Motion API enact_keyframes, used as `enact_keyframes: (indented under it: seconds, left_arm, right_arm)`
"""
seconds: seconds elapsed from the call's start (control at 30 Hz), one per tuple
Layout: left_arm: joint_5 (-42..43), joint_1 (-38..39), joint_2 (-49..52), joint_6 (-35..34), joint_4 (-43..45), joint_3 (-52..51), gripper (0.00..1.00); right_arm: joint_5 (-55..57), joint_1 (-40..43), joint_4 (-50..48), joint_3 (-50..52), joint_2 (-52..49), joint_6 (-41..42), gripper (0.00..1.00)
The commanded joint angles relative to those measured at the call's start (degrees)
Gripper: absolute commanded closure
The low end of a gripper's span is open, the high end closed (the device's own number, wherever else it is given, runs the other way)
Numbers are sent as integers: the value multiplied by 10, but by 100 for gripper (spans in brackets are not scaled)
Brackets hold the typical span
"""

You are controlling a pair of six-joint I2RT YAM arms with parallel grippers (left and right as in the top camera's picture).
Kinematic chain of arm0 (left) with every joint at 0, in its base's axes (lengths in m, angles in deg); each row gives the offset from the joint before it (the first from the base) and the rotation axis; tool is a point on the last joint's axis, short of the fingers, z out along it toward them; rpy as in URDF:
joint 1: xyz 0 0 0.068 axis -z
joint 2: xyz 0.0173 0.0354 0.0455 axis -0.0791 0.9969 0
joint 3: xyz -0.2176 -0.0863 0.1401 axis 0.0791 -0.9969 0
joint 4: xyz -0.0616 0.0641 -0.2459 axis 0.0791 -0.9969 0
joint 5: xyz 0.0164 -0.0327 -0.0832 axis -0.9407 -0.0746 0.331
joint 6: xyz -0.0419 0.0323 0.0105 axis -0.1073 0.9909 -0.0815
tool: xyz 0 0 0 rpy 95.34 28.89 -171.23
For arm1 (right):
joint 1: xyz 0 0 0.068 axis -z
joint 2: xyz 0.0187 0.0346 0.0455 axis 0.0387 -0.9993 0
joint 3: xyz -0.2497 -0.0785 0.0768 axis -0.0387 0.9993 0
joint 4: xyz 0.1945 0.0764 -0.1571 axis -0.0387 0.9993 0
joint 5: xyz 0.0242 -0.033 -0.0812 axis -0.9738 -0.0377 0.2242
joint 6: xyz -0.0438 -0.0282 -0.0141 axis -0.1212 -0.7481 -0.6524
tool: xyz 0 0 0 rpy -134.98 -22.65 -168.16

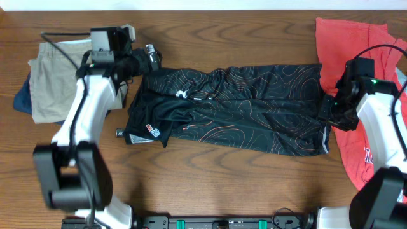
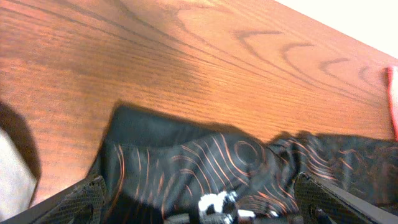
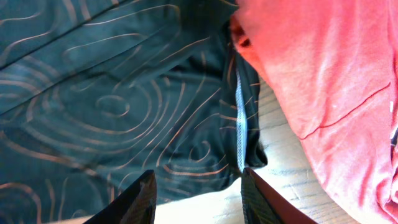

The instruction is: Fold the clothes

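The wooden table (image 1: pixel 222 184) carried the black jersey (image 1: pixel 254 108), which was spread crosswise over its middle, rumpled, with a small logo patch near its left end. A red T-shirt (image 1: pixel 346 38) lay against the jersey's right edge, and khaki shorts (image 1: pixel 48 83) sat on a navy garment (image 1: pixel 22 98) at the far left. The left gripper (image 1: pixel 149 60) hung over the jersey's upper left corner with its fingers (image 2: pixel 81 199) spread wide and nothing between them. The right gripper (image 1: pixel 331 108) stood at the right hem, its fingers (image 3: pixel 134 202) parted and empty, though whether their tips touched the cloth was unclear.
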Motion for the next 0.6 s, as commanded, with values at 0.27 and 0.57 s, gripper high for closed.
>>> enact_keyframes:
  seconds: [0.27, 0.57]
  left_arm:
    - [-71, 1, 166, 22, 34, 73, 2]
    - [-71, 15, 219, 22, 43, 73, 31]
  right_arm:
    - [-26, 2, 14, -7, 30, -21, 57]
    - [-26, 2, 11, -7, 30, -21, 64]
